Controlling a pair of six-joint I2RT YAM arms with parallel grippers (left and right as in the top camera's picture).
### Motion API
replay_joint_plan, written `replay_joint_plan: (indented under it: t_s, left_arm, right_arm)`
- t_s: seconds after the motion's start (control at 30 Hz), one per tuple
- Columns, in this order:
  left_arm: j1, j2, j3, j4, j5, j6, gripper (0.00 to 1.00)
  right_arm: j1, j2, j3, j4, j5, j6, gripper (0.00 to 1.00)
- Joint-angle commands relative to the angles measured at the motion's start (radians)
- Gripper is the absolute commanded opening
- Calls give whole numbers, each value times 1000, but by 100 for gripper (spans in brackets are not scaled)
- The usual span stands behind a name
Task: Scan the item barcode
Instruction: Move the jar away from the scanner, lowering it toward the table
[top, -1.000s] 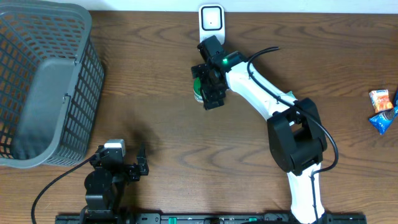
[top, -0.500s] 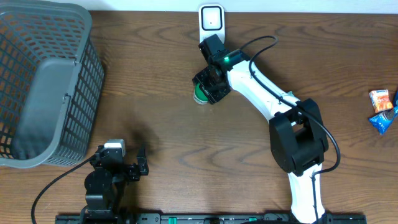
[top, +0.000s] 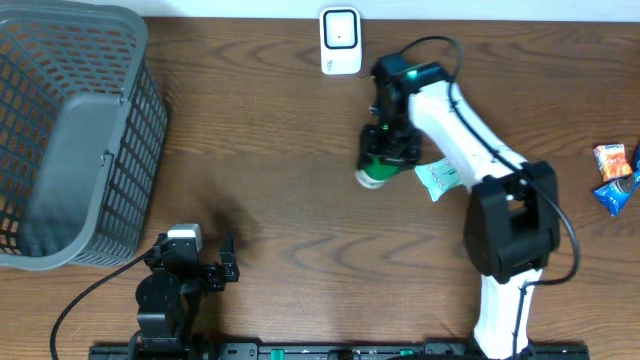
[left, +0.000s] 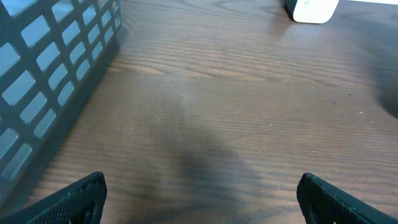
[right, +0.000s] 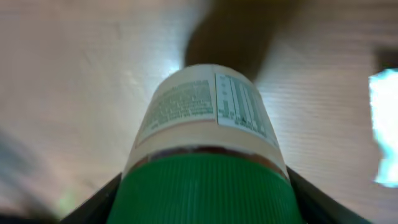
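- Item: bottle (right: 205, 118) with green ribbed cap and pale printed label.
- Right tool (top: 388, 150) clamps the cap, over the tabletop (top: 250, 150), apart from the white scanner (top: 340, 40).
- Left tool (left: 205, 196): spread wide, empty.
- Label print blurred; barcode not discernible.

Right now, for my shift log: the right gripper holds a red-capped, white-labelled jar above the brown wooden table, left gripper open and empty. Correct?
Not quite: the cap is green, not red, as the right wrist view shows. The right gripper holds a green-capped, white-labelled jar above the brown wooden table, left gripper open and empty.
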Motion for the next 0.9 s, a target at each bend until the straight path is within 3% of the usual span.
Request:
replay_joint_plan:
  t_s: [0.0, 0.33, 0.87]
  left_arm:
    - [5, -2, -15, 1, -8, 18, 98]
    - [5, -2, -15, 1, -8, 18, 98]
    - [5, -2, -15, 1, -8, 18, 98]
  right_arm:
    - [-3, -46, 1, -65, 38, -356, 65]
    - [24, -46, 1, -80, 275, -385, 64]
    - [85, -46, 1, 63, 351, -560, 72]
